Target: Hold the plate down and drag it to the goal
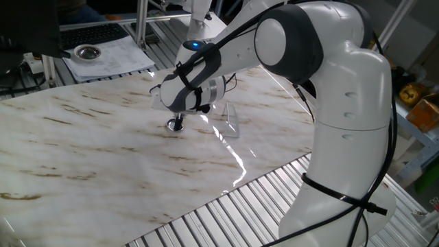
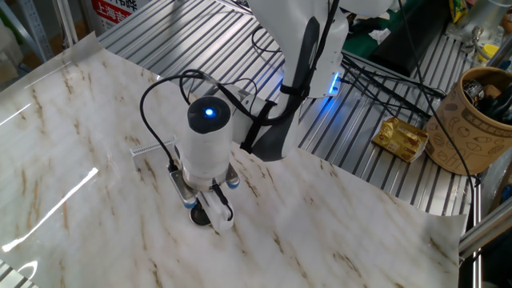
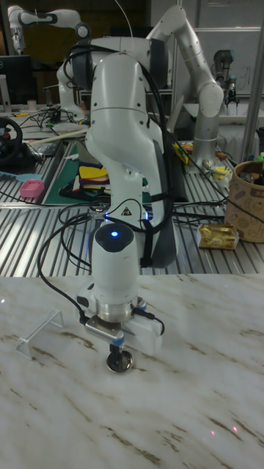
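Note:
The plate (image 3: pixel 120 364) is a tiny shiny metal disc lying on the marble tabletop (image 1: pixel 82 151). My gripper (image 3: pixel 117 352) points straight down with its fingers shut together, and their tips press into the plate's middle. In one fixed view the gripper (image 1: pixel 177 122) covers part of the plate (image 1: pixel 173 127). From the other fixed view the fingertips hide only part of it. The goal (image 3: pixel 41 333), a small transparent marker with pale edges, stands off to one side of the plate and apart from it. The goal (image 1: pixel 230 124) also shows beside the arm's forearm.
A larger round metal dish (image 1: pixel 87 51) rests on papers beyond the marble's far edge. A brown patterned cup (image 2: pixel 478 120) and a gold packet (image 2: pixel 402 138) sit on the slatted metal surface. White glare streaks (image 1: pixel 232 152) cross the marble. The robot's base (image 1: pixel 343 171) stands at the table's side.

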`<state>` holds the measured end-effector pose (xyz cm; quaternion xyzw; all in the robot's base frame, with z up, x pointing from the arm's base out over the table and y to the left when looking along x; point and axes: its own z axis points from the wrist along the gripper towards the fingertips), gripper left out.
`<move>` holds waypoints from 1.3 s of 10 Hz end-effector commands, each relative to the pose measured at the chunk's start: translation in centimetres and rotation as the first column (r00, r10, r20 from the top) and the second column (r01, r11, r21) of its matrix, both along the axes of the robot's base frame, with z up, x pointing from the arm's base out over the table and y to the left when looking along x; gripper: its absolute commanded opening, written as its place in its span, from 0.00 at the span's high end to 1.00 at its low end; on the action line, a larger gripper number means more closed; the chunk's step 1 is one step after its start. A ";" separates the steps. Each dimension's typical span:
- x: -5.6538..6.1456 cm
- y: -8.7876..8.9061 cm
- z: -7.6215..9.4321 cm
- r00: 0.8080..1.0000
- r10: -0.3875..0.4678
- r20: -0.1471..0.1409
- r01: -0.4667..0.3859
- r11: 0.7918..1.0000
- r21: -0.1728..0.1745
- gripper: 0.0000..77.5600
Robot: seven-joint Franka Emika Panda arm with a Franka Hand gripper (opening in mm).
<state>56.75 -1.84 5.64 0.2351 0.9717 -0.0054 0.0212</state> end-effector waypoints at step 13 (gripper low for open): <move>0.1 0.0 0.1 0.996 -0.092 0.005 0.092 0.995 -0.025 1.00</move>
